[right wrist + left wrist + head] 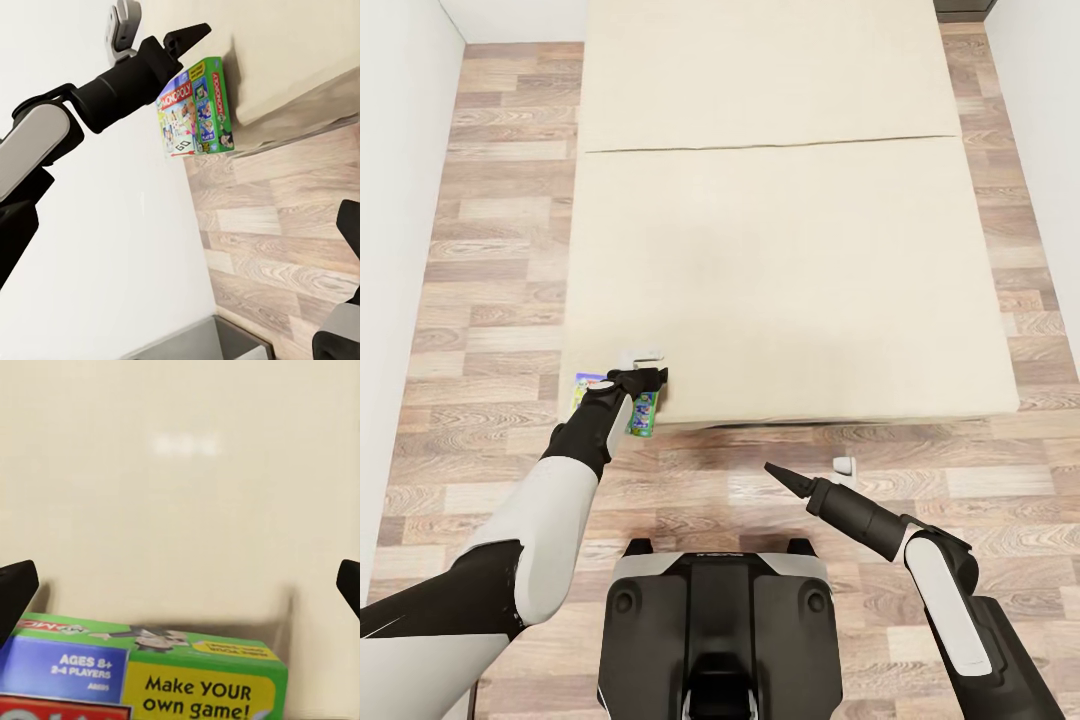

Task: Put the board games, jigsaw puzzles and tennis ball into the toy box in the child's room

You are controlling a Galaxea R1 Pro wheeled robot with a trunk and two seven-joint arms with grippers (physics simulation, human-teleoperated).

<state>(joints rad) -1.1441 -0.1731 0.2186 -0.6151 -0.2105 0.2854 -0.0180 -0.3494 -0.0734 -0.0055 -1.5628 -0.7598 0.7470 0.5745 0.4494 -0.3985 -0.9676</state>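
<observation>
The bed (790, 250) with its beige mattress lies ahead. At its near left corner the green-edged Monopoly board game (642, 412) (150, 675) (199, 109) lies face up on the mattress, jutting over the floor. My left gripper (650, 367) (180, 585) (161, 30) hovers just above it, open, its fingertips (15, 589) wide apart; the box sits under the wrist. My right gripper (810, 470) is open over the floor in front of the bed. The toy box, table, jigsaw puzzles and tennis ball are out of view.
Wood-plank floor (500, 300) runs along the bed's left side, bounded by a white wall (400, 250). A narrower floor strip and another wall (1040, 150) lie on the right. My base (720, 620) stands close to the foot of the bed.
</observation>
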